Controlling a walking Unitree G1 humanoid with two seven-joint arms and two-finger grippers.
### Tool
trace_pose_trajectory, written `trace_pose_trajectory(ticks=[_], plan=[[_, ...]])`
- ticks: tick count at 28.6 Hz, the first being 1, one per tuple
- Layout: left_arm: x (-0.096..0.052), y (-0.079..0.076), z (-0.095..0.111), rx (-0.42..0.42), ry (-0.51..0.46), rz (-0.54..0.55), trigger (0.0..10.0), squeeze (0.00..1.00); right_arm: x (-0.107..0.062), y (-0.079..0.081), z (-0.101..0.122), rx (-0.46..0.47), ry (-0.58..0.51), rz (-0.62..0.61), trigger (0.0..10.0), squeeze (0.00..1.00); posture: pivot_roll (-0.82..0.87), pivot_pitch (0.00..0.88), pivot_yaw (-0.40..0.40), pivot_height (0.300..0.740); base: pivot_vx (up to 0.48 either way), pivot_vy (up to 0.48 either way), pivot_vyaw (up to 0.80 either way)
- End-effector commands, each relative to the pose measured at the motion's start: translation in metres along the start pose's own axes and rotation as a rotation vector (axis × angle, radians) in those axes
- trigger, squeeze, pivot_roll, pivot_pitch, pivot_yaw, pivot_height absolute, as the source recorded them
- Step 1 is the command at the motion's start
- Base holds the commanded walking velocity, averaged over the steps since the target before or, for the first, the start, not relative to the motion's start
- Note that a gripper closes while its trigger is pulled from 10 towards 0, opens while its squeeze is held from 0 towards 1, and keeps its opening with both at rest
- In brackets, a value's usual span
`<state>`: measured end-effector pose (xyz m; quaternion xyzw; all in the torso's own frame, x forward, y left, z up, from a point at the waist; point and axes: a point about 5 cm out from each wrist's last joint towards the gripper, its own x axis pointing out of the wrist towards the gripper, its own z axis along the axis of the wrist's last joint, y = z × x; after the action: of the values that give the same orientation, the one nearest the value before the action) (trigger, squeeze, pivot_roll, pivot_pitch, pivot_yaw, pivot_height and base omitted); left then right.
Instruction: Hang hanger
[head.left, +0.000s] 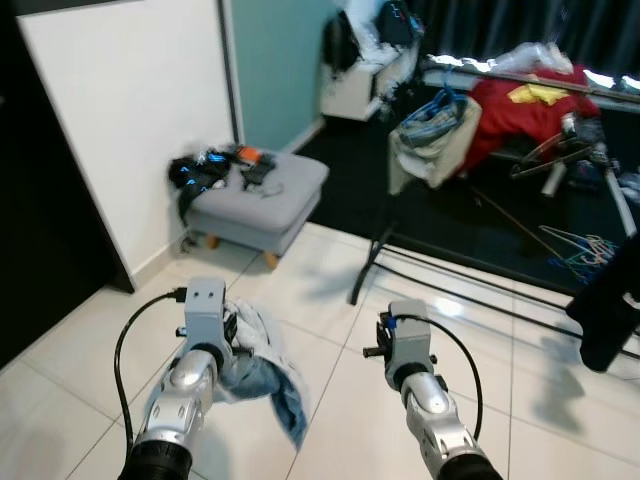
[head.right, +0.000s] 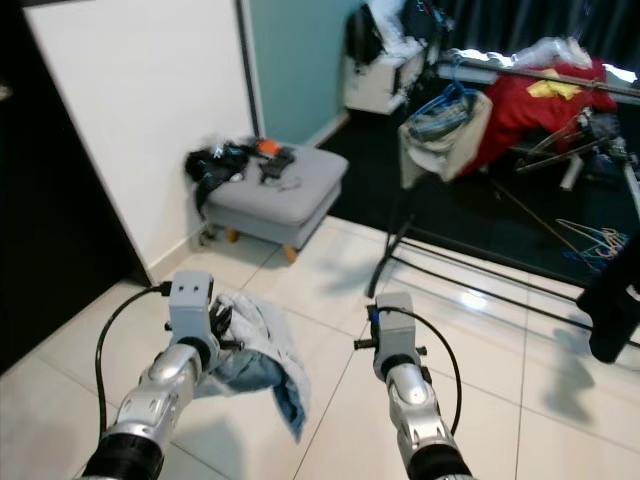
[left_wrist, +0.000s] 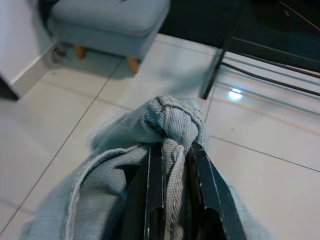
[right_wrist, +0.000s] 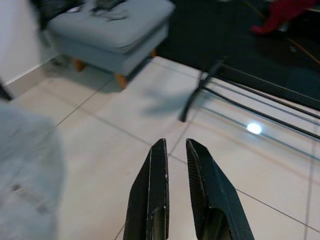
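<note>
**Denim in the left gripper, rack far ahead**

A black garment rack (head.left: 470, 280) crosses the tiled floor (head.left: 350, 400) far right, draped with beige cloth (head.left: 530, 110) and a blue hanger (head.left: 447, 100); loose hangers (head.left: 580, 250) lie on the dark carpet beyond it. A grey ottoman (head.left: 262, 195) (cluttered on top) stands far left by the white wall (head.left: 130, 120). Near, the left gripper (left_wrist: 172, 165) clamps a bunched fold of pale denim garment (head.left: 262, 365), which hangs down between the 2 arms. The right gripper (right_wrist: 175, 150) holds nothing, fingers nearly together. The left wrist view shows the pinched seam; the eye views do not.
</note>
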<state>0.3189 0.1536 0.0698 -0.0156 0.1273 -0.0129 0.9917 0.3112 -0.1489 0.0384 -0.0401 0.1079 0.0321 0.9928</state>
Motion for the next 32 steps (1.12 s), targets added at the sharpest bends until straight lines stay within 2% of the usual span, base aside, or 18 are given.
trace_pose_trajectory(ticks=[1,17,20,29,32], plan=[[0.002,-0.003,0.004,0.005,-0.021,-0.011,10.0,0.00,-0.001,-0.005,-0.001,0.005,0.004,-0.017,10.0,0.00,-0.05,0.000,0.045,0.740,0.296,0.000,-0.80],[0.004,-0.004,0.005,0.010,-0.019,-0.022,10.0,0.00,-0.001,-0.004,-0.003,0.008,0.011,-0.023,10.0,0.00,-0.05,0.000,0.050,0.740,0.294,0.000,-0.79],[0.004,-0.003,0.005,0.009,-0.019,-0.019,10.0,0.00,-0.001,-0.004,-0.004,-0.003,0.018,-0.018,10.0,0.00,-0.05,0.000,0.050,0.740,0.281,0.000,0.00],[0.005,0.005,0.002,-0.032,-0.012,0.031,10.0,0.00,0.004,-0.003,0.007,0.001,-0.019,0.007,10.0,0.00,-0.05,0.000,0.051,0.740,0.000,0.000,0.00],[0.005,0.010,-0.001,-0.050,0.000,0.058,10.0,0.00,0.005,-0.003,0.010,-0.030,-0.029,0.029,10.0,0.00,-0.04,0.000,0.042,0.740,0.000,0.000,0.00]])
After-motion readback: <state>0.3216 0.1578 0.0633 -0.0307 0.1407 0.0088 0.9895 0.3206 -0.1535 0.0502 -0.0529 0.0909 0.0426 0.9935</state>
